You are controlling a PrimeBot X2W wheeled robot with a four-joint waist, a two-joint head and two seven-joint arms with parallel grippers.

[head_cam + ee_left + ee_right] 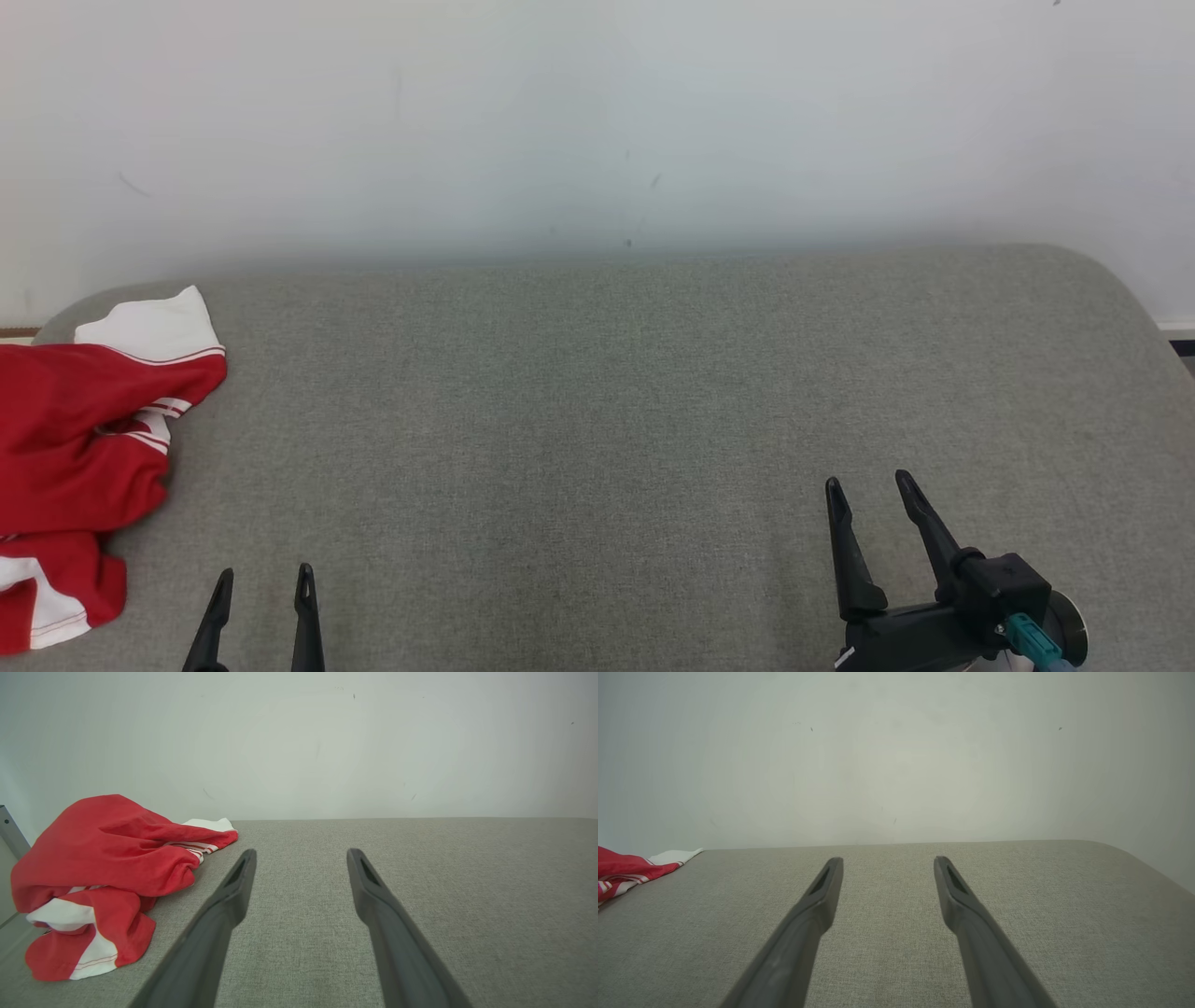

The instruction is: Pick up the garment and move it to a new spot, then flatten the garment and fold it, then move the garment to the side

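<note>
Both jaws wide open, empty. Head view: left gripper (263, 571) and right gripper (868, 481) hover over grey padded surface (597, 420); garment (75, 420) crumpled at its left edge, numerals hidden. Left wrist view: heap near, not touching. Right wrist view: garment far left. Pick-up not begun; next, left arm likely reaches left and pinches a fold.

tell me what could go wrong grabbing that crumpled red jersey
1. The crumpled red-and-white fabric jersey lies bunched in folds, so the open left end effector may pinch several layers and lift a tangle.
2. It sits at the left edge of the grey fabric surface; a nudge might push it off.
</note>
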